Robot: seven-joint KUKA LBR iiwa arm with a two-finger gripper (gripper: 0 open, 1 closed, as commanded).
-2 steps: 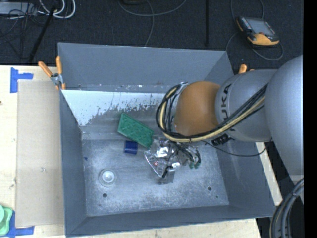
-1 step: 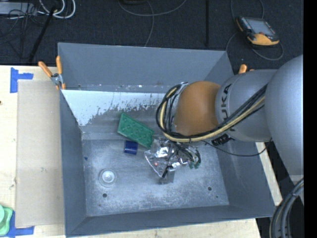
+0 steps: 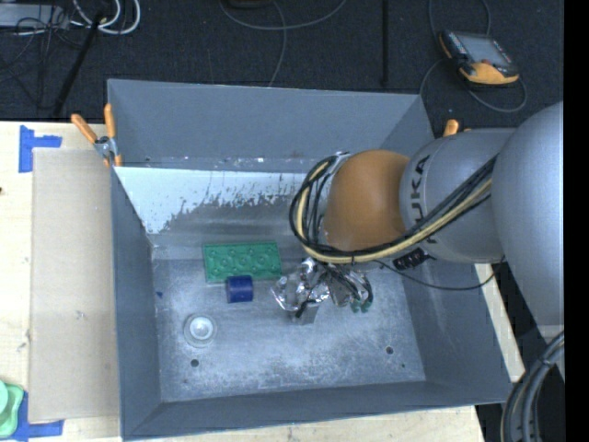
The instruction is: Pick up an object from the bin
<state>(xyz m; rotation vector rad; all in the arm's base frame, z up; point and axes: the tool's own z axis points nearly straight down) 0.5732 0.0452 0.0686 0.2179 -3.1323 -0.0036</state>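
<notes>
Overhead camera, looking down into the grey bin [image 3: 304,357]. My gripper [image 3: 298,299] is down low, pretty much at the bin floor and roughly mid-bin. Honestly I can't tell whether it's open or closed. From this angle it's just a shiny metal tangle, and I can't make out if anything is in it.

The closest thing is a small blue block [image 3: 239,289], sitting just beside my gripper on its left with a small gap in between. Right behind the block, touching it or nearly so, is a flat green studded plate [image 3: 241,261] lying near the foot of the back wall. Further left and toward the front, well apart from me, there's a small clear round thing [image 3: 199,329] on the floor by itself.

Above the gripper you can see my orange wrist cover [image 3: 363,201] with the black and yellow cables [image 3: 306,212] looping round its left side. The rest of my arm comes in over the right wall of the bin.
</notes>
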